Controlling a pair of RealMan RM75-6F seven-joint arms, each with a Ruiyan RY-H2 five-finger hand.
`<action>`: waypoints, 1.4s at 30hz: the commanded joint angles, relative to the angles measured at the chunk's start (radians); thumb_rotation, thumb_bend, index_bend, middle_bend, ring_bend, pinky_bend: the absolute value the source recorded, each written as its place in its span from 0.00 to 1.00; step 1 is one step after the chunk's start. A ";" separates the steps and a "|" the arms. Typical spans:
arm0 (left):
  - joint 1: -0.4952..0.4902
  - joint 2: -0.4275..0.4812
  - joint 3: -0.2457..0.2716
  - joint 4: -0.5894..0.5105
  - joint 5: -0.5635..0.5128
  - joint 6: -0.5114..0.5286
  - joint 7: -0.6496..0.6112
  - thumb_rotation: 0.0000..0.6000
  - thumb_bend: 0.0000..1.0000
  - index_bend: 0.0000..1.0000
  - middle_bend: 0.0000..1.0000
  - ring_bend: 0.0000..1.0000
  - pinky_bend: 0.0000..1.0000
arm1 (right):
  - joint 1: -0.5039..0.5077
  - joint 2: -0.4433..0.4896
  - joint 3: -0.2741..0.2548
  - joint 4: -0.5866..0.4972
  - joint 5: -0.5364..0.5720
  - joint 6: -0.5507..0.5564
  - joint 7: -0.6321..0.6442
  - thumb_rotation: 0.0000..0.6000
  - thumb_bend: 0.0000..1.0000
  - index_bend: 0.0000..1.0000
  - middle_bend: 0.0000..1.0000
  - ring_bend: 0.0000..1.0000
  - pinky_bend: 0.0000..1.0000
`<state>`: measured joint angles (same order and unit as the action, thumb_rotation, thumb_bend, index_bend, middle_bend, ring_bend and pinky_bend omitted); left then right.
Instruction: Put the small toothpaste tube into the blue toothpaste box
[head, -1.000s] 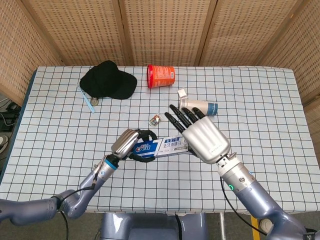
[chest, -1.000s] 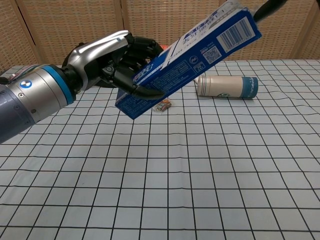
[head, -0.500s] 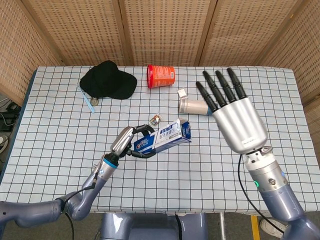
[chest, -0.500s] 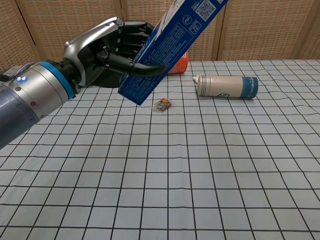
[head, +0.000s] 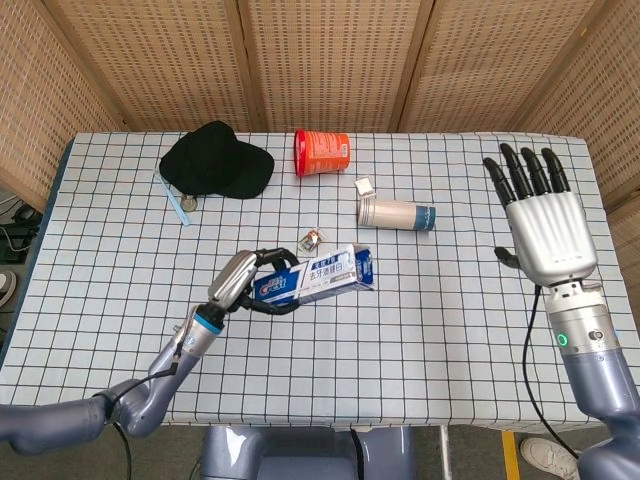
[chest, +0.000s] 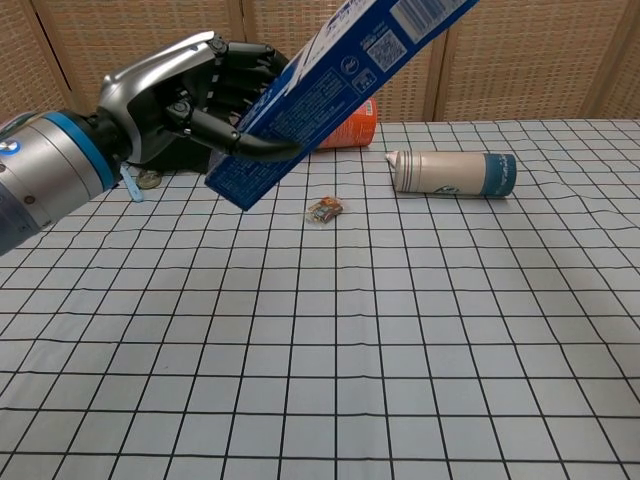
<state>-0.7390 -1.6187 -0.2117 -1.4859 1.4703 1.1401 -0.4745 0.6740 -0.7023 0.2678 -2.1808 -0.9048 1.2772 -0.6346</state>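
Note:
My left hand (head: 243, 281) (chest: 185, 98) grips the blue toothpaste box (head: 318, 275) (chest: 330, 85) by one end and holds it tilted above the table, its far end pointing up and to the right. A round bottle (head: 397, 214) (chest: 452, 172), white with a blue-green end, lies on its side on the checked cloth beyond the box. My right hand (head: 540, 220) hangs open in the air at the right side, fingers spread and pointing up, holding nothing; the chest view does not show it.
A black cap (head: 217, 160) and an orange tub (head: 321, 152) on its side lie at the back of the table. A small wrapped sweet (head: 312, 239) (chest: 323, 210) lies near the middle, a little white cap (head: 364, 186) beside the bottle, and a thin blue stick (head: 171, 198) left of the black cap.
My right hand has pulled away from the box and swung out to the right, open. The left hand has kept hold of the box and shifted it slightly left.

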 joint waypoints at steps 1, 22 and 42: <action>0.001 0.072 0.036 -0.013 0.004 -0.054 0.053 1.00 0.25 0.62 0.47 0.50 0.44 | -0.070 -0.072 -0.066 0.128 -0.081 -0.087 0.165 1.00 0.07 0.00 0.02 0.02 0.05; 0.041 0.068 0.182 0.272 -0.003 -0.179 0.205 1.00 0.30 0.62 0.47 0.50 0.44 | -0.232 -0.287 -0.191 0.508 -0.375 -0.121 0.560 1.00 0.06 0.01 0.04 0.02 0.00; 0.067 0.042 0.174 0.295 0.015 -0.132 0.110 1.00 0.00 0.00 0.00 0.00 0.00 | -0.265 -0.295 -0.181 0.506 -0.407 -0.111 0.568 1.00 0.06 0.02 0.04 0.01 0.00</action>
<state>-0.6818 -1.5950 -0.0249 -1.1658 1.4828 0.9793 -0.3482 0.4114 -0.9978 0.0860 -1.6742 -1.3092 1.1637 -0.0684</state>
